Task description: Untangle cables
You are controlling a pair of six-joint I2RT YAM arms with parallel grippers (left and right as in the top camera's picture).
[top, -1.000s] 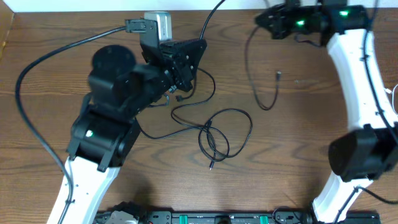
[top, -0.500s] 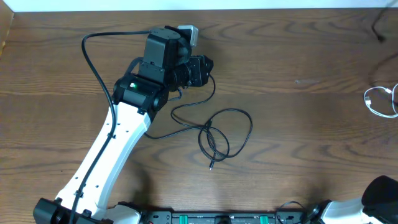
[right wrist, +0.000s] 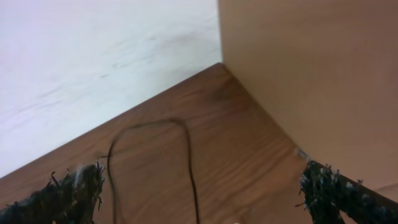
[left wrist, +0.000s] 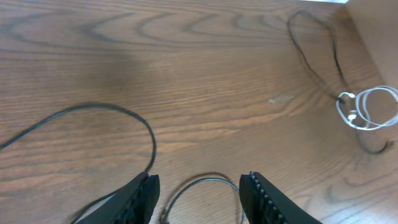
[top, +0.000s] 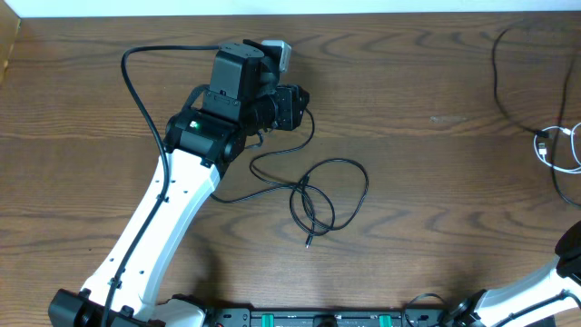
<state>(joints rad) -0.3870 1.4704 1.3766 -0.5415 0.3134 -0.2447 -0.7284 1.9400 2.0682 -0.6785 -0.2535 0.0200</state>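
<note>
- The left end effector hovers well above the bench, fingers parted and gripping nothing; a bend of black cord lies on the wood under the gap.
- The tangled black cable loops mid-bench, just beside the left arm.
- The white cable sits coiled near the bench's far right edge, with a second black cable curving close by it.
- The right end effector is spread wide and empty above that corner.

Bare table between central black cable loops and white cable at right edge allows passage; left arm blocks the left side.
</note>
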